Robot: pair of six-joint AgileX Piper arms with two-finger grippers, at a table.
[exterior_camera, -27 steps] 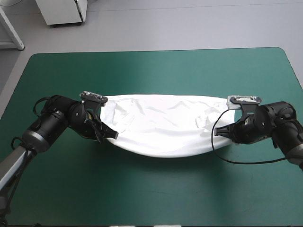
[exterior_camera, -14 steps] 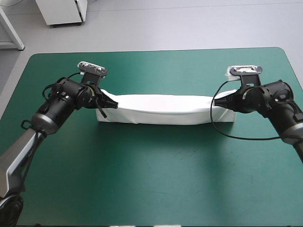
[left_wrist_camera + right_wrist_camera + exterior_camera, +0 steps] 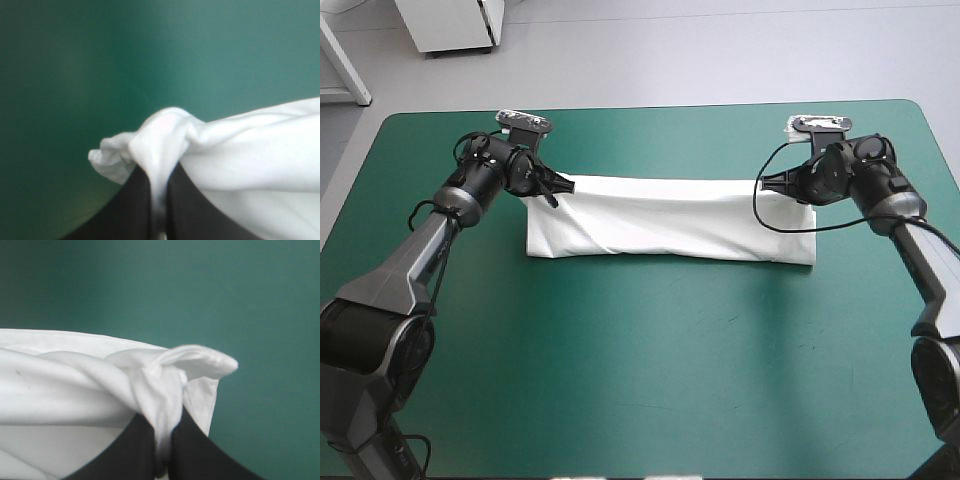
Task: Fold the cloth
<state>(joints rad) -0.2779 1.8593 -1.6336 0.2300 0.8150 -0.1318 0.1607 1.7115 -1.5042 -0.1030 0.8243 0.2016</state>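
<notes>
The white, short-sleeved fabric T-shirt lies folded into a long, narrow band across the flat, teal-green-covered worktop. It runs left to right and sits nearer the far edge than the near one. Soft creases run along its length. Its near edge is fairly straight and rests on the cover.

The left tool is clamped on the band's far left corner, and the right tool is clamped on its far right corner. In each wrist view a bunched knot of white cloth is pinched between the two black fingers, which are all but together.

A wide stretch of bare cover lies between the band and the near edge. A narrower strip lies beyond it toward the far edge. Bare cover also shows past both ends, toward the left and right edges.
</notes>
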